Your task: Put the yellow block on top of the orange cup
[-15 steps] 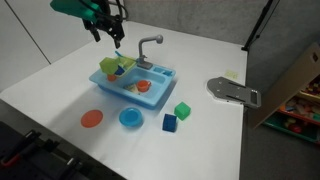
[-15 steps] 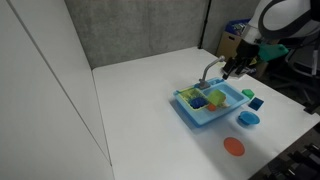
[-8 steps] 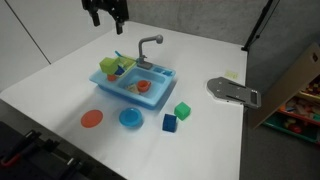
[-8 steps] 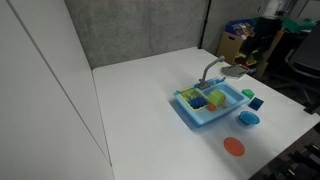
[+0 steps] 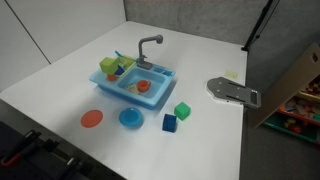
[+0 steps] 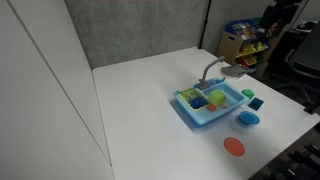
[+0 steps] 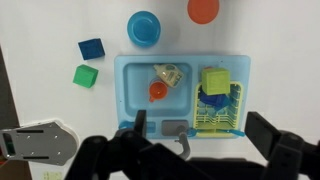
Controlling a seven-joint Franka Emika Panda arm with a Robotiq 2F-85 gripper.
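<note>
The yellow block (image 7: 215,80) sits on a blue piece in the yellow drying rack of the blue toy sink (image 7: 130,100). It shows in both exterior views (image 5: 112,66) (image 6: 198,98). A pale beige carton (image 7: 167,73) lies in the sink basin, beside a darker red-orange cup (image 7: 158,91) (image 5: 143,87). My gripper (image 7: 198,122) is open and empty, high above the sink's faucet side. Its two dark fingers stand wide apart. The arm is out of the first exterior view.
On the white table in front of the sink lie a blue cube (image 5: 169,122), a green cube (image 5: 181,110), a blue bowl (image 5: 130,118) and a flat orange disc (image 5: 92,119). A grey metal piece (image 5: 233,90) lies near the table's edge.
The arm and gripper have risen up and away from the sink and left the first exterior view. The things in the sink have not moved.
</note>
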